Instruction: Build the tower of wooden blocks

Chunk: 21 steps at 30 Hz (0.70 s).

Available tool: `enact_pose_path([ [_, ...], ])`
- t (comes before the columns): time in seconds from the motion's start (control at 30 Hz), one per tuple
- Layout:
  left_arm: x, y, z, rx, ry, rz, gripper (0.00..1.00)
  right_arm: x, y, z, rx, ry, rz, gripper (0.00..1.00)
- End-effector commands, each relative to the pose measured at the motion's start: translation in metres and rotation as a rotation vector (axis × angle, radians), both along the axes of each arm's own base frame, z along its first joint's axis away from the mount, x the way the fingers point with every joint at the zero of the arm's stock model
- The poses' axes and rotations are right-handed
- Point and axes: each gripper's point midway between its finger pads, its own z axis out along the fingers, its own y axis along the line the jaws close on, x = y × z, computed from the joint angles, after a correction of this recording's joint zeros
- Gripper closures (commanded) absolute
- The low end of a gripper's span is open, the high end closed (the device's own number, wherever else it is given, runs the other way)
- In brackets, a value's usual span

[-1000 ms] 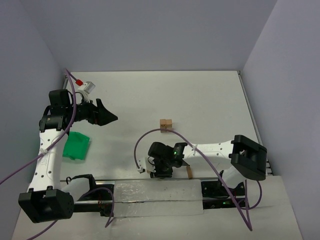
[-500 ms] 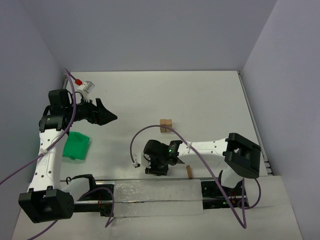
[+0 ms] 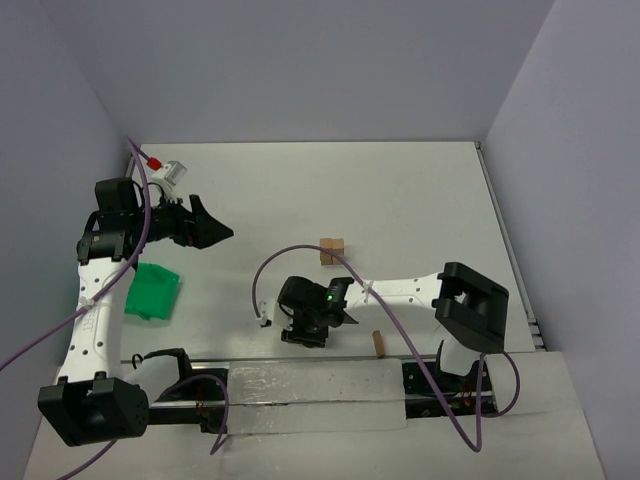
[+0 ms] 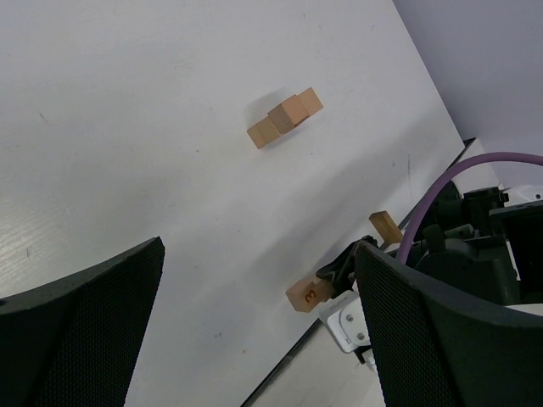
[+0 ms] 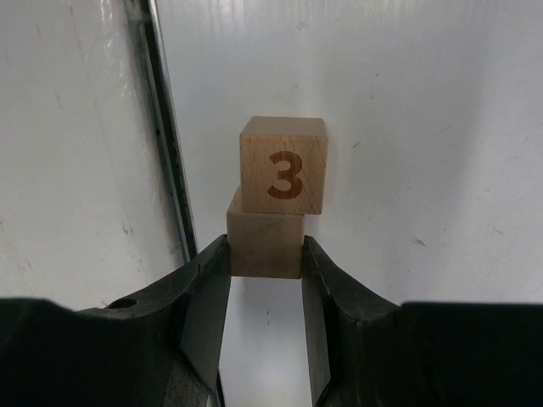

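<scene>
On the white table our right arm reaches leftward along the near edge, and our left arm is parked at the far left above the green tray. The left gripper has its jaws spread wide with nothing between them. The tower, a low cluster of tan cubes, sits mid-table, well apart from both arms. The right gripper is clamped on a plain block, one finger on each side face. A block marked 3 sits just past the fingertips and overlaps the plain block's far edge. We cannot tell whether it rests on the plain block or only leans against it. We judge the step in hand to be setting the plain block down close to where it is now. To do it well we should stay low and move gently, so the numbered cube is neither dragged nor toppled. Then we should lower the plain block gently and open only once it is seated. One loose block waits by the near rail.
</scene>
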Motion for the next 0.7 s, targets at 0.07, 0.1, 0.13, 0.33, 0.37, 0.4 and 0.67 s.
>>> enact_pose_path([
  [0.07,0.005,0.0,0.007,-0.025,-0.02,-0.002,0.01,0.016,0.015,0.007,0.023,-0.013,-0.059,0.97],
  [0.1,0.005,0.0,0.007,-0.025,-0.021,-0.003,0.01,0.017,0.016,0.008,0.024,-0.013,-0.058,0.97],
  [0.13,0.005,0.0,0.008,-0.025,-0.022,-0.004,0.01,0.019,0.016,0.008,0.025,-0.016,-0.057,0.97],
  [0.33,0.006,0.0,0.008,-0.026,-0.022,-0.003,0.01,0.025,0.022,0.009,0.027,-0.037,-0.044,0.97],
  [0.37,0.006,0.0,0.008,-0.026,-0.021,-0.003,0.01,0.026,0.023,0.01,0.028,-0.037,-0.04,0.97],
  [0.4,0.006,0.0,0.007,-0.026,-0.022,-0.002,0.01,0.026,0.024,0.011,0.029,-0.035,-0.035,0.96],
  [0.67,0.006,0.001,0.006,-0.022,-0.021,-0.002,0.01,0.016,0.022,0.014,0.041,-0.009,0.022,0.93],
])
